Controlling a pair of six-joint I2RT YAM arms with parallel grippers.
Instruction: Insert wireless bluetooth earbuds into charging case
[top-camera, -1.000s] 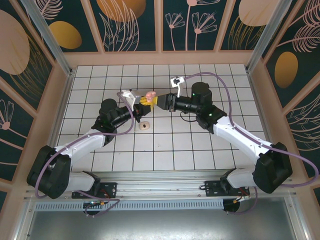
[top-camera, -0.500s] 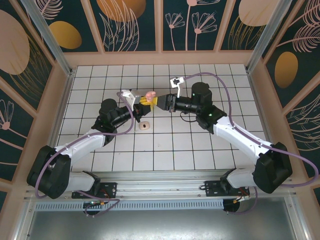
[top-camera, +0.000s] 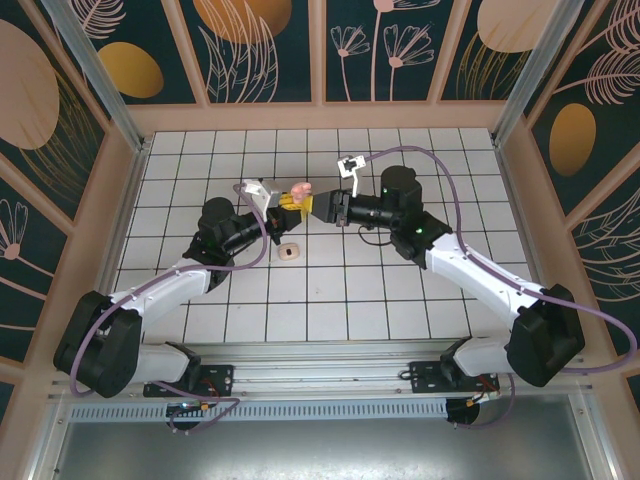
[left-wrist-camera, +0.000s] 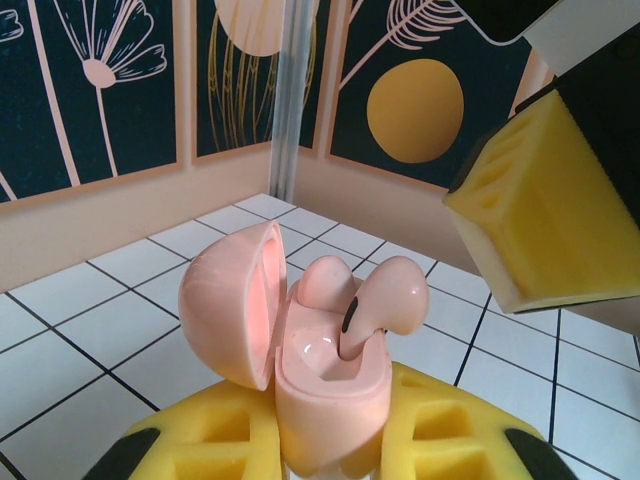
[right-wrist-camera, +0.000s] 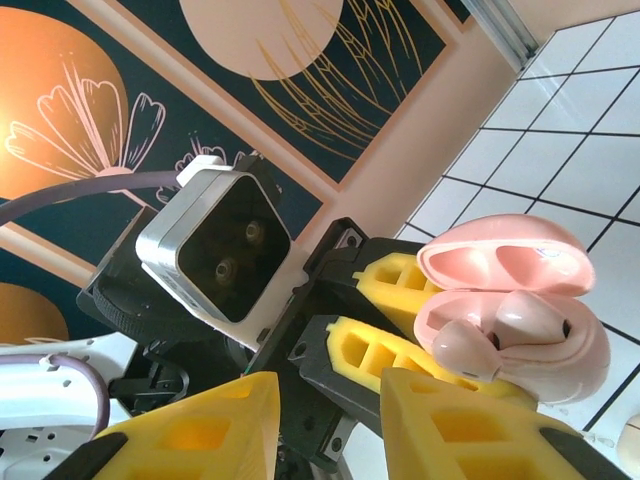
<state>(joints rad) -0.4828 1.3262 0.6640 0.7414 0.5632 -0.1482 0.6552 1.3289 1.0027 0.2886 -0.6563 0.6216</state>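
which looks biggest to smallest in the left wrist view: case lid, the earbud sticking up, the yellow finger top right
1. yellow finger, cut off by the frame and maybe nearer the camera, so unsure
2. case lid
3. earbud, clearly smallest

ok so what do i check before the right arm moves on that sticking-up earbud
1. Left gripper grip on the charging case: ok, clamped between the yellow pads.
2. Lid open: ok, swung fully back.
3. Right-hand earbud seated: not ok, tilted, head above the rim.
4. Other earbud seated: cannot tell, partly hidden.
5. Right gripper free: ok, jaws apart, nothing between them.
6. Small pale item on the table: cannot tell what it is.
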